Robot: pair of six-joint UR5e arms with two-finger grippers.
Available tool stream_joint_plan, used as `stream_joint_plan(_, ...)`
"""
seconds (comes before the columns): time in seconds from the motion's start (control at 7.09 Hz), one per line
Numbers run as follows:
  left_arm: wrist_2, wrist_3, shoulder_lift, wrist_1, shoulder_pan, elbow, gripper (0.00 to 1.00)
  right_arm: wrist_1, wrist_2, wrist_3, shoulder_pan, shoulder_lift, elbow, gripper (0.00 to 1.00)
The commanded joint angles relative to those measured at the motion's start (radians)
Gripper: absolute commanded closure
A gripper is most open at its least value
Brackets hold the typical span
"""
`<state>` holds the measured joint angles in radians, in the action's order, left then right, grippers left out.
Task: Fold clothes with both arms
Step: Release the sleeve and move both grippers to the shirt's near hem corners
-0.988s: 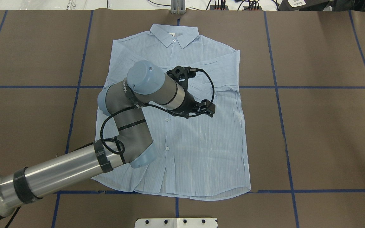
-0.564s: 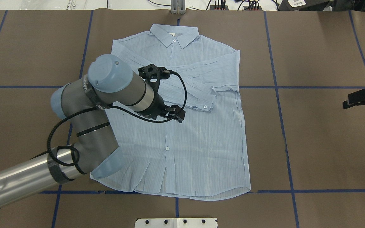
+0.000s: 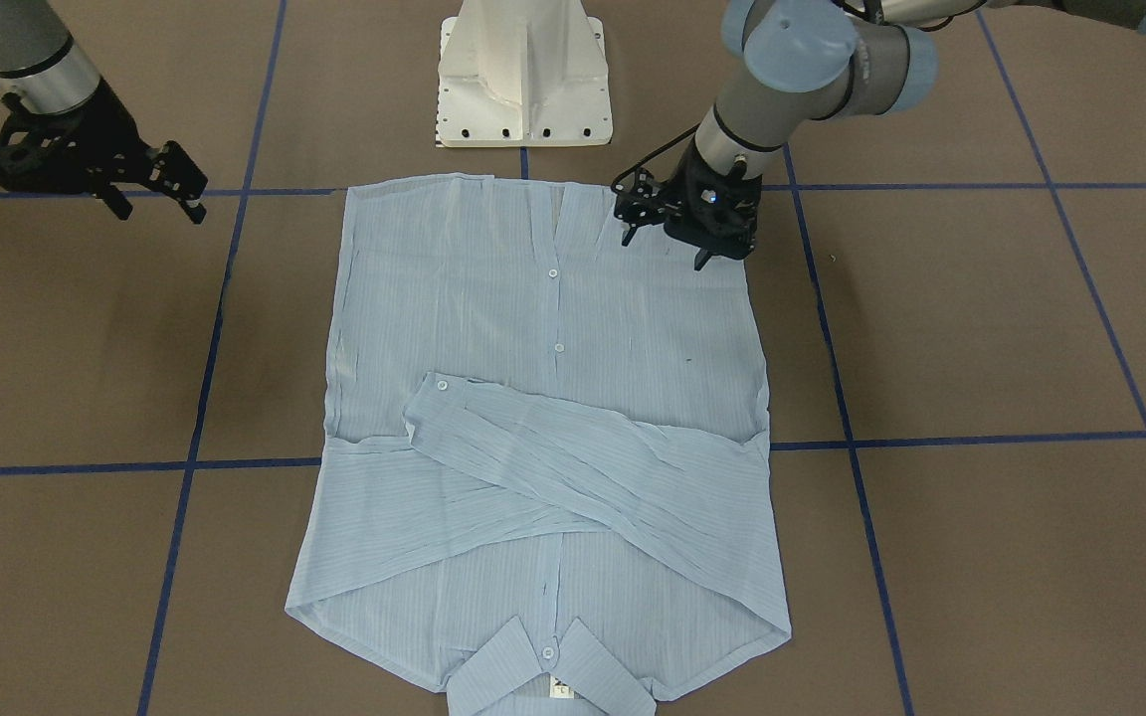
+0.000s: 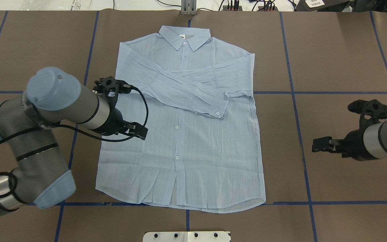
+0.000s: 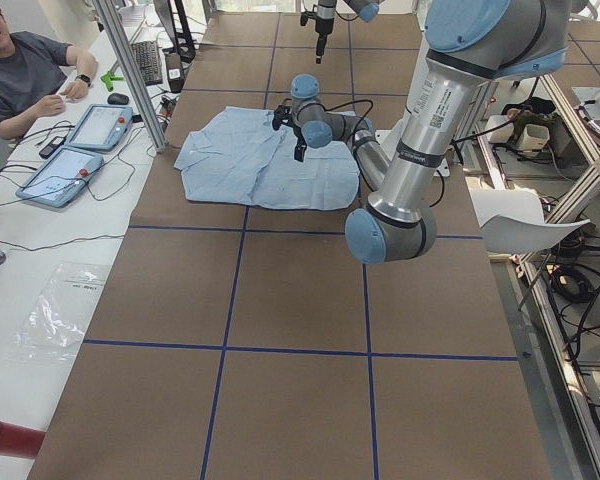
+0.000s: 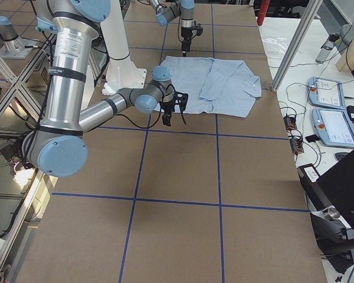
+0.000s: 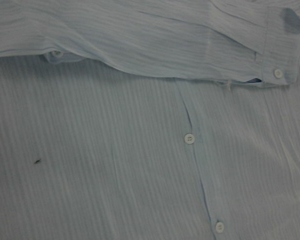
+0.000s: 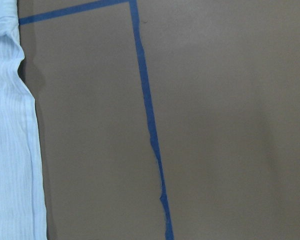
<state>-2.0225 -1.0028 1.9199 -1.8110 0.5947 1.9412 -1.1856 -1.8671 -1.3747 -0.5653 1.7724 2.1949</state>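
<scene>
The light blue striped shirt lies flat and buttoned on the brown table, collar at the far edge. Both sleeves are folded across the chest, the upper cuff ending well to the right of the button line. My left gripper hovers open over the shirt's left side, holding nothing; the front view shows its fingers spread. The left wrist view shows only shirt fabric and the cuff. My right gripper is open above bare table, right of the shirt; its wrist view catches the shirt's edge.
The white pedestal base stands just beyond the hem on the robot's side. Blue tape lines grid the table. A person sits at a side table with teach pendants past the far edge. Metal frame posts stand there.
My left arm has pulled back from the middle of the shirt toward its left side, leaving the sleeve lying across the chest. My right gripper has come into view from the right.
</scene>
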Motion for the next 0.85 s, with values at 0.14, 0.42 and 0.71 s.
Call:
stream_joint_plan(0.14, 0.094, -0.064, -0.244, -0.052, -0.048, 0.096, 0.0, 0.003, 0.219, -0.216, 0.276, -0.007, 0.019, 0.0)
stream_joint_plan(0.42, 0.163, -0.21, -0.282, -0.146, -0.131, 0.064, 0.0, 0.003, 0.241, -0.228, 0.297, -0.008, 0.019, 0.0)
stream_joint_plan(0.71, 0.206, -0.333, -0.282, -0.146, -0.211, 0.059, 0.11, 0.003, 0.241, -0.228, 0.298, -0.008, 0.019, 0.0)
